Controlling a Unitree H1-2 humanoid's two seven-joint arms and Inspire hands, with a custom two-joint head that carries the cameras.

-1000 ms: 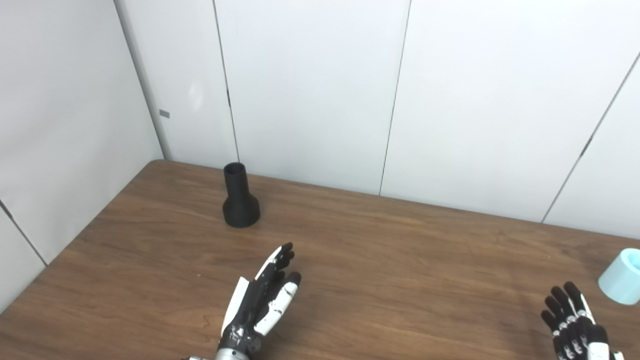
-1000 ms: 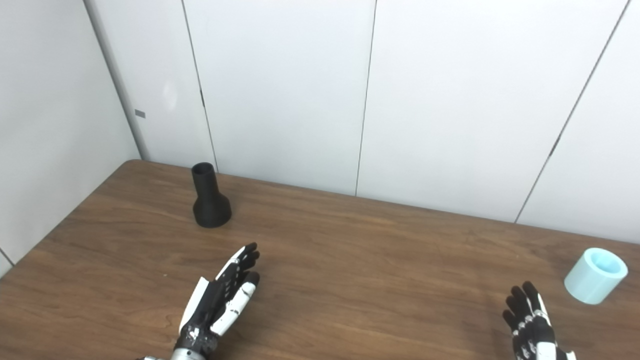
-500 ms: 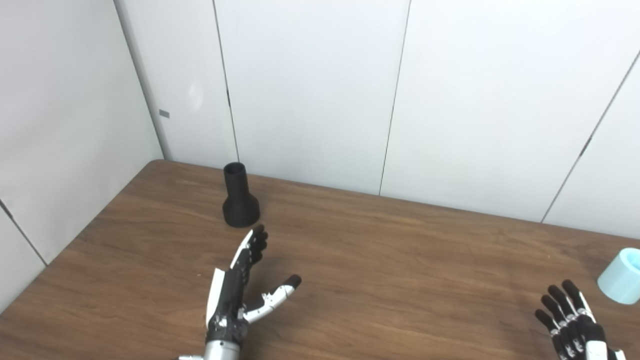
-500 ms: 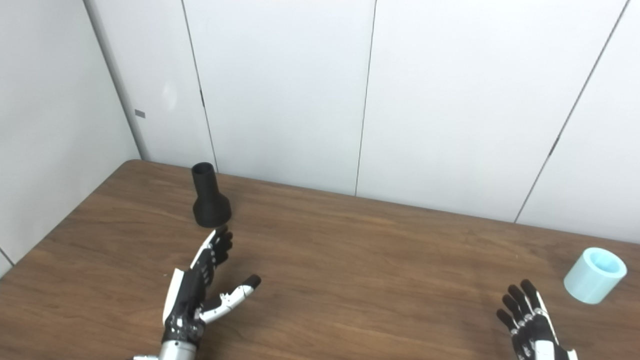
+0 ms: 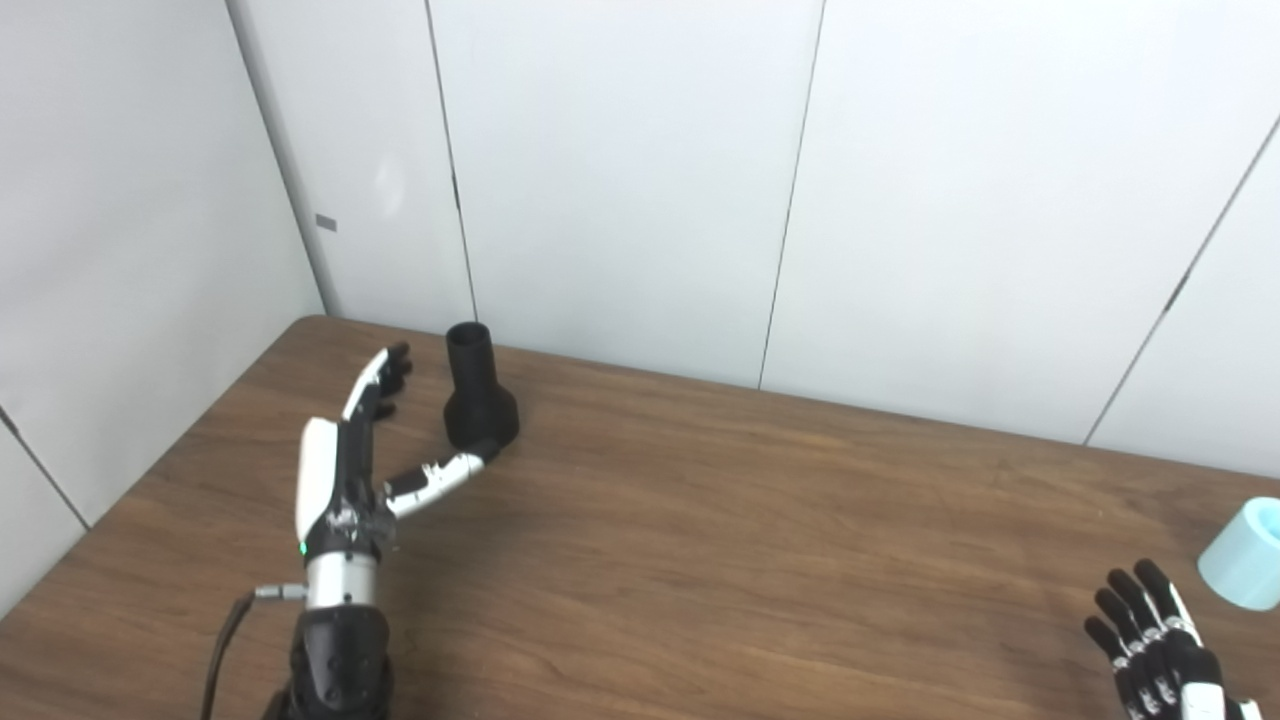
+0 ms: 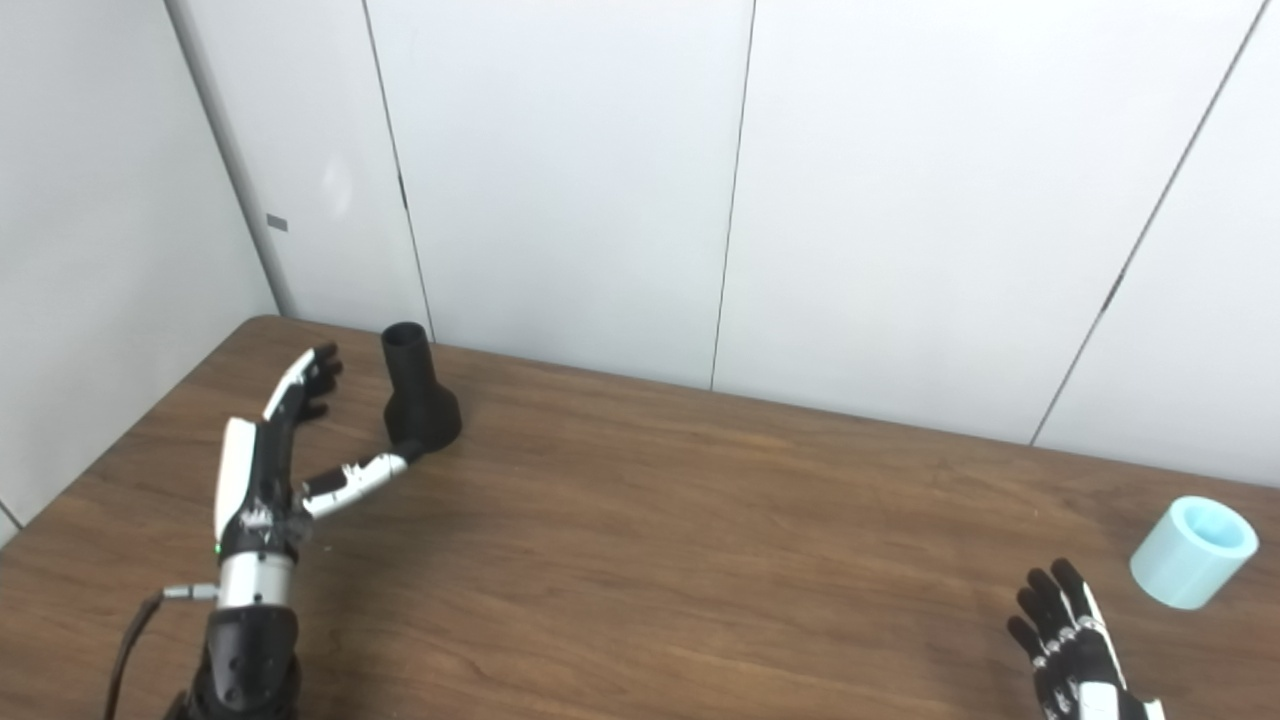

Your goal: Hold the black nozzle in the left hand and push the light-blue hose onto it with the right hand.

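Standing upright at the far left of the tabletop (image 5: 700, 560), near the wall, the nozzle (image 5: 479, 398) is a matte black funnel form: a narrow open neck above a flared, wider base resting flat on the wood. It appears rigid, probably a light moulded or printed part, and its dull surface should not be slippery; the narrow neck must stay free for the hose, so the flared base or the waist just above it seems the best place to hold. The left hand (image 5: 345, 470) is open and empty, fingers extended beside the nozzle on its left, thumb reaching to the base; whether the thumb tip touches cannot be told. The hose (image 6: 1193, 551), a short light-blue tube lying tilted at the far right of the tabletop, looks thick-walled and light. The right hand (image 6: 1075, 645), fingers spread and holding nothing, lies near it but apart.
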